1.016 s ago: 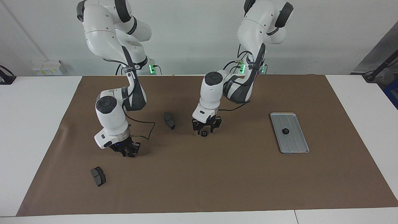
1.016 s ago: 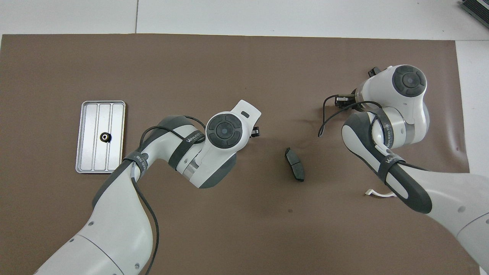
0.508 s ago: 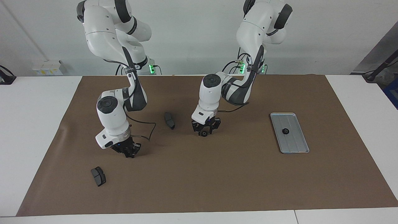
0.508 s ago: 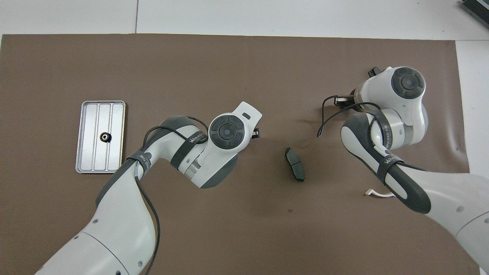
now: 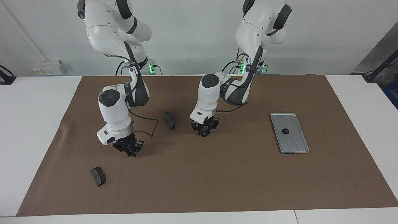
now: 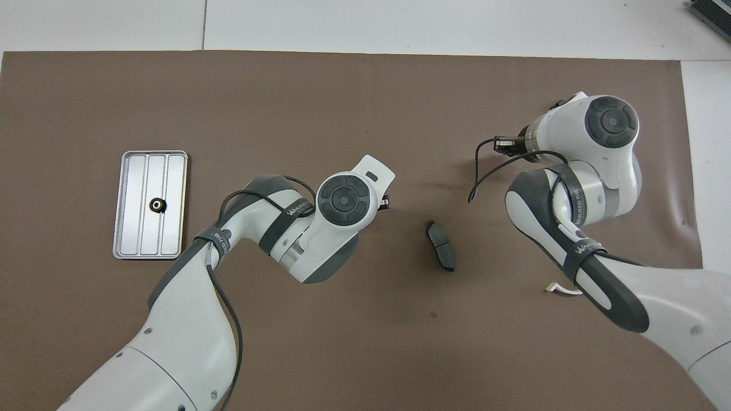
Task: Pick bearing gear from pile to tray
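Observation:
A small black bearing gear (image 5: 204, 134) lies on the brown mat, in the middle. My left gripper (image 5: 204, 132) stands straight over it, fingertips closing in on its sides. Another gear (image 5: 285, 131) lies in the silver tray (image 5: 295, 143) toward the left arm's end of the table; from overhead, this gear (image 6: 156, 205) sits mid-tray (image 6: 137, 228). My right gripper (image 5: 130, 151) is shut, low over the mat toward the right arm's end; anything between its tips is hidden. The left wrist covers the left gripper from overhead.
Loose pile parts lie scattered. One dark brake pad (image 5: 169, 120) lies between the two grippers, a second pad (image 5: 98, 176) farther from the robots than the right gripper. A white half-ring bracket (image 6: 562, 290) peeks out beside the right forearm.
My left gripper's fingers have drawn in around the gear on the mat. My right gripper has shut and moved slightly up and toward the middle.

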`<act>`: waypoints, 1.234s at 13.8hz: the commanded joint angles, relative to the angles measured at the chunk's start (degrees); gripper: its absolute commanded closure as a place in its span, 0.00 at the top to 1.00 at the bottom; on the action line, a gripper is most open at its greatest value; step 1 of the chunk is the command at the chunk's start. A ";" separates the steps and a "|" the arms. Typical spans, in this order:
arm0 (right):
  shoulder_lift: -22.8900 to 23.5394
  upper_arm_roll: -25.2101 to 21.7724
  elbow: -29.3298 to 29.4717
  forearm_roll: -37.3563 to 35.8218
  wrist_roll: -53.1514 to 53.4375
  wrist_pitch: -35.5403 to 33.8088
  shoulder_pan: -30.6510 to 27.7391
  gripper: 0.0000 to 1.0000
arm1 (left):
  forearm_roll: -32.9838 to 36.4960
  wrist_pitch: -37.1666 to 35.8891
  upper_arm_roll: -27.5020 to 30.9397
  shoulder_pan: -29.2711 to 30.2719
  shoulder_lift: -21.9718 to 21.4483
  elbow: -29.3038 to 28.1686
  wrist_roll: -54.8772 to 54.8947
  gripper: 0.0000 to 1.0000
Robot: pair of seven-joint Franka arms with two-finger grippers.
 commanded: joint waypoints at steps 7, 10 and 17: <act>-3.01 1.87 -2.21 -0.02 13.82 -1.13 7.98 0.00 | 1.44 -1.96 0.91 -0.35 -0.27 0.63 -0.83 0.13; -3.45 1.87 -2.56 -0.02 15.16 -1.74 9.75 0.00 | 1.44 -5.81 0.91 3.85 -4.30 1.16 0.48 0.13; -2.84 1.78 -2.04 -0.10 21.31 -2.53 20.19 0.00 | -5.49 -18.45 0.38 21.95 -14.67 -0.15 26.27 0.13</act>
